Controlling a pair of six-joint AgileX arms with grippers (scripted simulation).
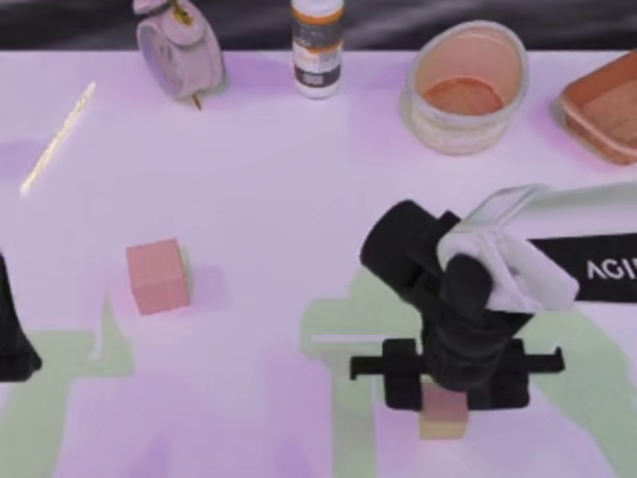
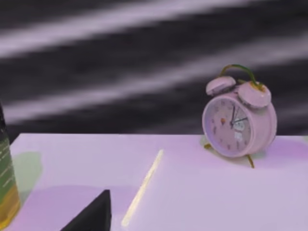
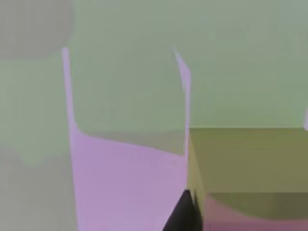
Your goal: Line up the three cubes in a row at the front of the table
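Note the right gripper (image 1: 445,398) at the table's (image 1: 299,199) front edge, lowered over a small cube (image 1: 444,414) for placement; its finger state is indeterminate. The pink-red cube (image 1: 157,276) sits mid-left. The left arm is parked at the left edge.

**Clutter lines far edge of pale tabletop under patchy light**

A pink twin-bell alarm clock (image 1: 179,45), a white bottle (image 1: 318,45), a round tub (image 1: 465,85) and a terracotta tray (image 1: 605,105) stand along the far edge. A pale stick (image 1: 58,137) lies near the far left corner. Green-tinted shadows cross the lilac surface. Behind it, the backdrop is dark with pale diagonal streaks.
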